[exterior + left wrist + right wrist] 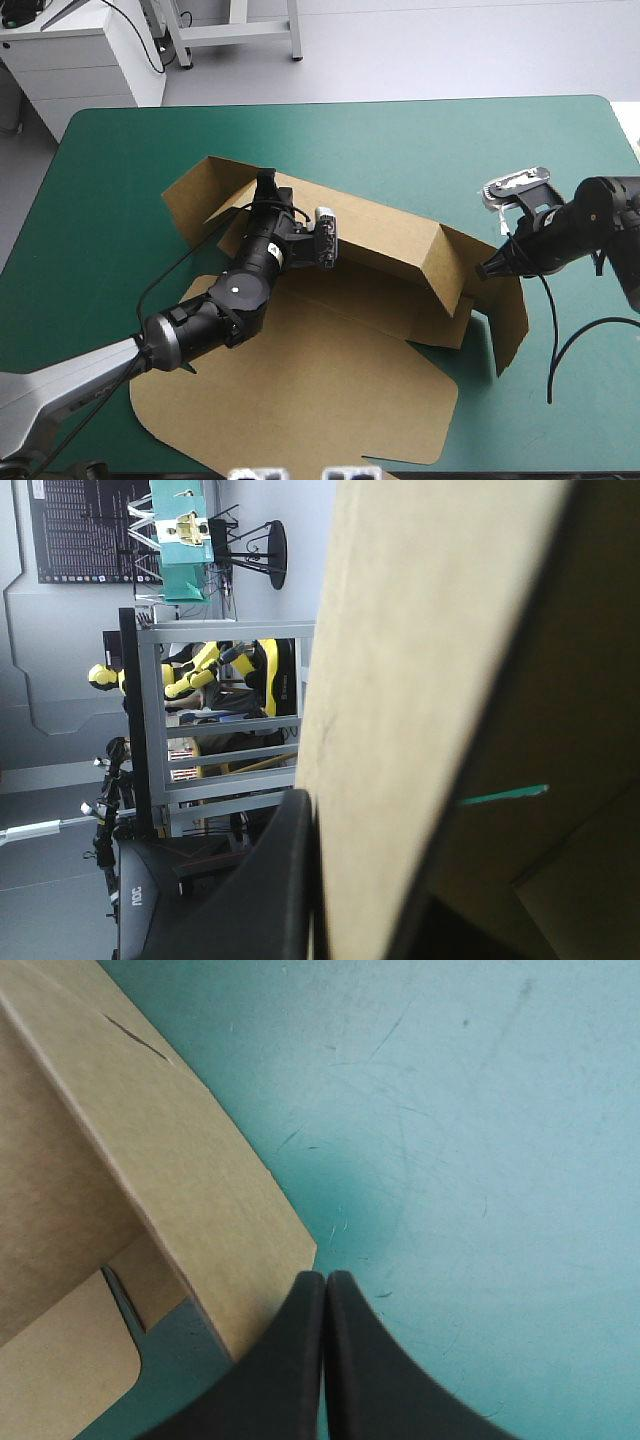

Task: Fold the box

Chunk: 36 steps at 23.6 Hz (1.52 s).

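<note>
Left tool (pixel 266 183) on box (pixel 385 238) wall

The tabletop (pixel 400 135) has a teal-green cover (pixel 480 1110) with rounded far corners, its surface marked by faint scratches.

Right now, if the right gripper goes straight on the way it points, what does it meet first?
Probably the teal-green cover, close beside the box's side flap. The right gripper, shut, points just past that flap's edge, but depth is unclear.
</note>
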Each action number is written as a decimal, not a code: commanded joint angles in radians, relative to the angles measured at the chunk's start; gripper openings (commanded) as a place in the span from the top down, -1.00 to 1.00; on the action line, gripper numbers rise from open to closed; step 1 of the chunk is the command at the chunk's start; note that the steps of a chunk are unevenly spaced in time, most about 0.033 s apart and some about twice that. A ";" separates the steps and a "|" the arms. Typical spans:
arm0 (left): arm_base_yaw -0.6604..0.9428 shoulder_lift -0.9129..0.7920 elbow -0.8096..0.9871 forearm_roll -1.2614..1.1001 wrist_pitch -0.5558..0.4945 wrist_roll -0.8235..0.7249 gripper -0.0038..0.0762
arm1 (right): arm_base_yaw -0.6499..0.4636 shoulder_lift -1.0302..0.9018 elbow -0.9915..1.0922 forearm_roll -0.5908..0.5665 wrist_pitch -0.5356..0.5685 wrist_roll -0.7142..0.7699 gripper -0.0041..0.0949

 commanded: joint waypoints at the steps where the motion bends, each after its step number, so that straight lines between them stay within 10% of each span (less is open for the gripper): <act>1: -0.003 -0.033 -0.027 0.010 0.018 -0.024 0.92 | 0.001 -0.044 -0.020 0.001 0.003 -0.004 0.94; 14: -0.003 -0.033 -0.027 0.010 -0.036 -0.014 0.92 | 0.001 -0.130 0.122 0.171 -0.021 -0.041 0.94; 36: 0.114 0.025 -0.130 0.024 0.002 0.010 0.92 | 0.001 -0.220 -0.040 0.148 0.003 -0.001 0.94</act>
